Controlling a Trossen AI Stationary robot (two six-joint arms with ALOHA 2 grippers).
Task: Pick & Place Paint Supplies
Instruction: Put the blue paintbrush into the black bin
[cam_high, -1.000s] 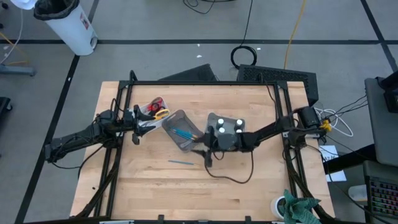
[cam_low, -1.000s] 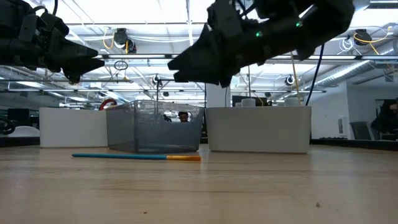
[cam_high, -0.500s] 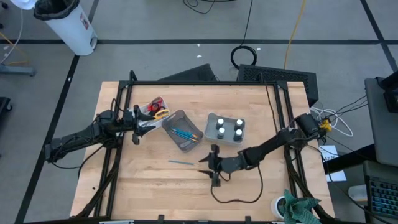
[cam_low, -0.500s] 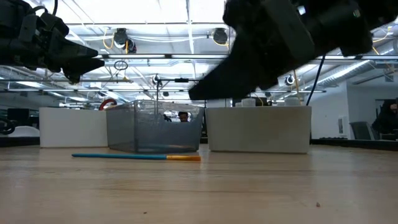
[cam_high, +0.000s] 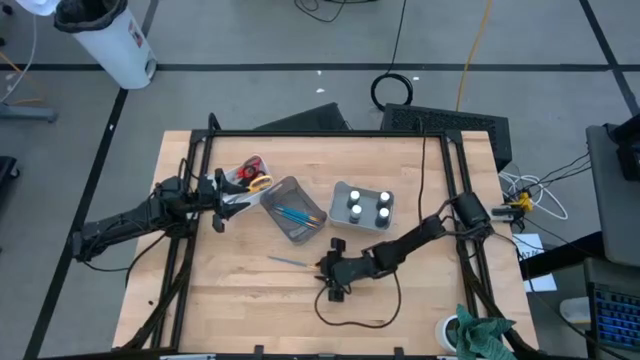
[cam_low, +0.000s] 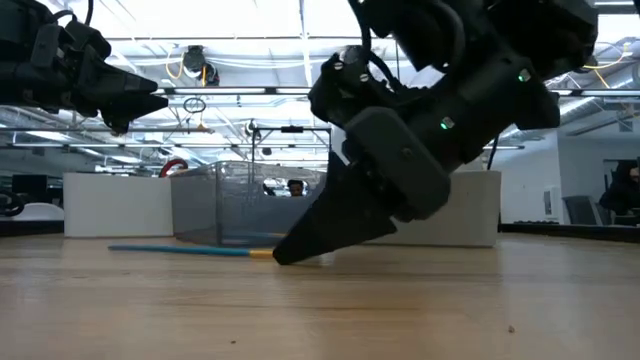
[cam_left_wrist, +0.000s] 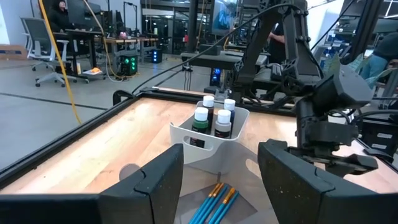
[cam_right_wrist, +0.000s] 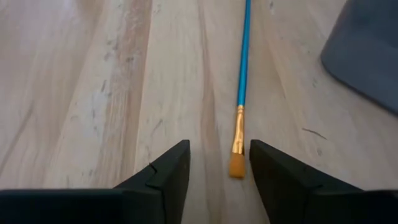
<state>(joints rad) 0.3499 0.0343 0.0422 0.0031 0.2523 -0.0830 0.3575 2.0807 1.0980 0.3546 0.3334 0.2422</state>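
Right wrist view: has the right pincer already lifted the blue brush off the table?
No, the blue brush lies flat on the wood, its bristle end between the open fingers of the right pincer, not gripped.

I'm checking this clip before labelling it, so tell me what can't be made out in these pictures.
- Brush tip, low view: hidden behind the right gripper, so contact with it is unclear.
- Scissors, high view: partly covered by the left gripper; their number is unclear.
- Brushes in the grey bin, high view: too small to count.
- Bottle labels, left wrist view: too small to read.
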